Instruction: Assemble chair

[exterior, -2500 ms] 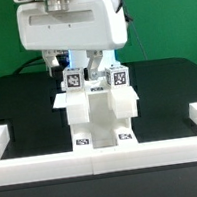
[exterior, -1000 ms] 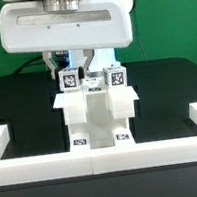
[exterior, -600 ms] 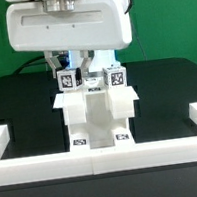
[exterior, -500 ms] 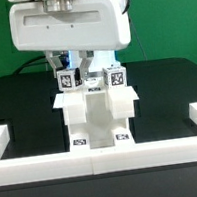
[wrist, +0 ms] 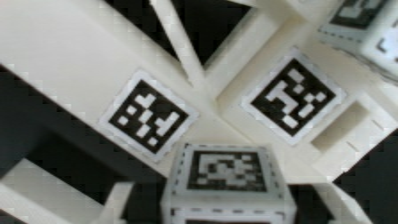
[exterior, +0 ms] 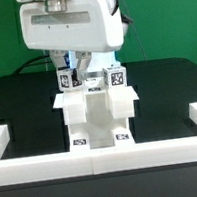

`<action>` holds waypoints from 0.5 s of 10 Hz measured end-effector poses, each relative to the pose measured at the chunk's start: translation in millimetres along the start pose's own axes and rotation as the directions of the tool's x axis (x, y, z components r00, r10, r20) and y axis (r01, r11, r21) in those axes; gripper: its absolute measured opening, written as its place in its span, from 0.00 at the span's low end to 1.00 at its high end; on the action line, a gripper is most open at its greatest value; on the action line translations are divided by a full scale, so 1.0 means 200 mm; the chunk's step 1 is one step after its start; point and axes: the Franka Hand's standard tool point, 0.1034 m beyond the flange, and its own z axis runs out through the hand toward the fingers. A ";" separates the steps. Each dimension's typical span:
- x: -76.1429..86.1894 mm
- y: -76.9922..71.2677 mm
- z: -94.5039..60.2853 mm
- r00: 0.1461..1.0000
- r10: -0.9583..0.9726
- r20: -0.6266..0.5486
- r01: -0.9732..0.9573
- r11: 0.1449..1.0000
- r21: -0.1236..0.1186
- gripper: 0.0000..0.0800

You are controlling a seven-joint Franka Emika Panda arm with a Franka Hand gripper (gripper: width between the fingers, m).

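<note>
The tool [exterior: 75, 69] is down at the top of the chair [exterior: 99, 115], fingers pressed close around a small tagged block [exterior: 70, 79] at the upper corner on the exterior view's left, pinching that piece. The big white housing of the arm [exterior: 70, 27] hangs right above and covers most of the fingers, so only their lower ends show, with a hint of blue between them.

The chair stands upright in the middle of the black tabletop [exterior: 21, 102], just behind the front stretch of the white rail [exterior: 105, 162]. It is a chunky white build, wider in the middle, with 2 blocky uprights rising at the top.

Labels now: 4 black-and-white square tags face the exterior camera, 2 up on the top blocks and 2 low at the base. They are plain pixel patterns; no letters, numbers or brand names can be read on them.

From the wrist view, things are close and blurry: 3 tags [wrist: 150, 112] fill the picture on angled white faces of the chair, 1 on a small block nearest the lens. The tool's own fingers cannot be made out there.
</note>
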 end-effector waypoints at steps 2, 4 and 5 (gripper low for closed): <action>0.00 0.00 0.00 0.996 0.094 0.000 -0.094 0.996 0.000 0.36; 0.00 0.00 0.00 0.973 0.231 0.000 -0.231 0.973 0.000 0.36; 0.00 0.00 0.00 0.965 0.262 0.000 -0.262 0.965 0.000 0.36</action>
